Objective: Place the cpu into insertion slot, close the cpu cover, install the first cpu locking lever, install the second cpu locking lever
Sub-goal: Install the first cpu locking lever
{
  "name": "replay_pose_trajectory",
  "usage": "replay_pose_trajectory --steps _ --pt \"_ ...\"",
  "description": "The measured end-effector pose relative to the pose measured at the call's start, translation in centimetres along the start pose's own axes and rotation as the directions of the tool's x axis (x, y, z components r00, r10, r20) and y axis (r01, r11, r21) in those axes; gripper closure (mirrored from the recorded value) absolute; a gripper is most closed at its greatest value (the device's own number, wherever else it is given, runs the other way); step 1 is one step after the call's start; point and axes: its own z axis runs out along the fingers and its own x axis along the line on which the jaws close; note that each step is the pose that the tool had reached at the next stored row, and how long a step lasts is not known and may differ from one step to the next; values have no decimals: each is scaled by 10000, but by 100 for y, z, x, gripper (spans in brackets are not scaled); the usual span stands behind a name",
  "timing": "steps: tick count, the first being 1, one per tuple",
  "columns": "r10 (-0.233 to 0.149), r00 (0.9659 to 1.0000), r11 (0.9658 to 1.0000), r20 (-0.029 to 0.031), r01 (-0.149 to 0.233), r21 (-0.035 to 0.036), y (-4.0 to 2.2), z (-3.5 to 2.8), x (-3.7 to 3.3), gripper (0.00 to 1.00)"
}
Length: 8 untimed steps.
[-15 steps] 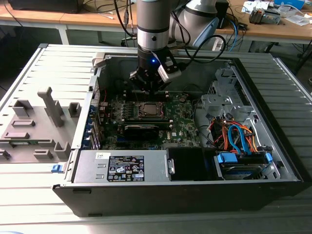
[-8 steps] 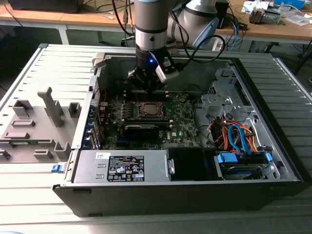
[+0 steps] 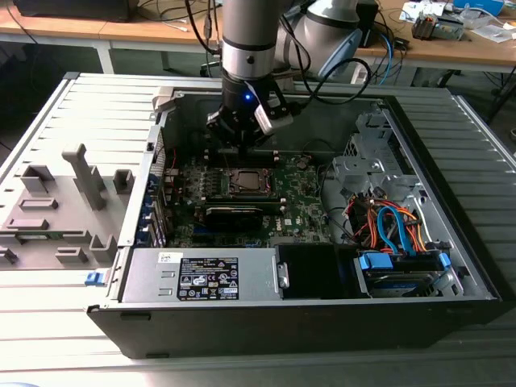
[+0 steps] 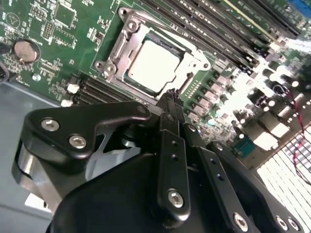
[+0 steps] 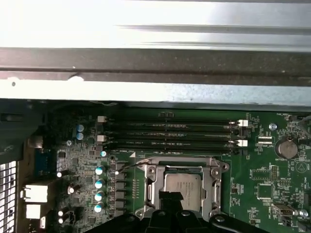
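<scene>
Sitting in insertion slot (image 4: 154, 63), cpu (image 4: 151, 65) beside end effector (image 4: 171, 97)

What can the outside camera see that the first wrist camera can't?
The exterior view takes in the whole open case, the grey power supply, the orange and blue cables, a grey holder tray at that view's left, and the arm reaching down. The first wrist view gives a close look at the memory slots, the round battery and the blue capacitors. Both show the cpu in its slot with the cover down around it.
</scene>
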Motion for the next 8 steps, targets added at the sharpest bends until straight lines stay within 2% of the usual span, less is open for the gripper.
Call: replay_pose_trajectory --steps 2,8 --pt "-1 10000 10000 19 1 -2 1 -24 32 89" --pt "-3 9999 10000 111 3 3 6 -39 221 89"
